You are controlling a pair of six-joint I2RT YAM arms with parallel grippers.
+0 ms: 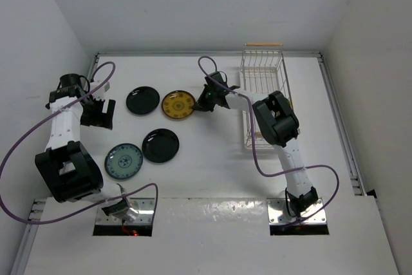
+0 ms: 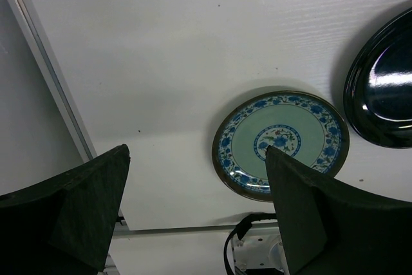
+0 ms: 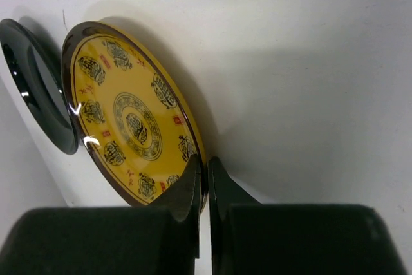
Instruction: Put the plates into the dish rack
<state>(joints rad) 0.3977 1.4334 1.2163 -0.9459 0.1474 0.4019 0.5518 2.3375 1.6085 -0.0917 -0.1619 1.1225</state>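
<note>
Where my right hand [image 3: 205, 162] is: clenched on the right edge of the yellow plate [image 3: 129, 123], mid counter [image 1: 212, 159].
Way to the dish rack [image 1: 283, 85]: just right of that hand, long side running away from me; right arm is nearer.
Left hand [image 2: 196, 152]: released, above the teal plate [image 2: 280, 143].
Feel: plates round, shiny, hard; rack thin white wire.

Most likely a robotics lab bench, not a kitchen. A bare white table [image 1: 219, 178] sits boxed in by plain white walls [image 1: 193, 4]. The left arm [image 1: 61, 130] and right arm [image 1: 283, 136] are bolted at its near edge on metal base plates [image 1: 147, 206], trailing purple cables [image 1: 18, 152]. The only household things are plates [image 1: 142, 100], one yellow plate [image 1: 178, 105] at the tips of the right gripper [image 1: 198, 104], and a wire rack [image 1: 264, 69] to that gripper's right.
</note>
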